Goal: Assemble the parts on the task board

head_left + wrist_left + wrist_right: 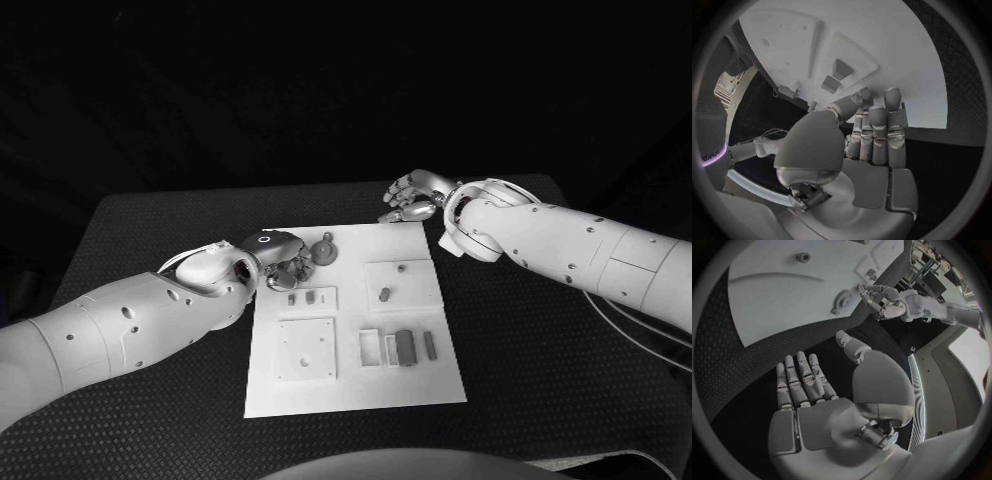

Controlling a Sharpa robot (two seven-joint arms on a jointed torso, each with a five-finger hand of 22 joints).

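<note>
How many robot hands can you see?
2. The left hand hovers over the white task board's far-left top corner by a small part. The right hand hangs open just beyond the board's far edge.

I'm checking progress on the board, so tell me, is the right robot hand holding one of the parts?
No, the right robot hand lies open over the black table, fingers spread, nothing in it.

The head camera looks down from high up at the whole tabletop (pixel 144 230) – the board (pixel 353 330) lies in the middle, far below. The left wrist camera sits just behind the left hand (pixel 873 135), very near, facing the board (pixel 879 45). The right wrist camera sits behind the right hand (pixel 804 385) – it faces across the board (pixel 792 295). All three views share the board.
</note>
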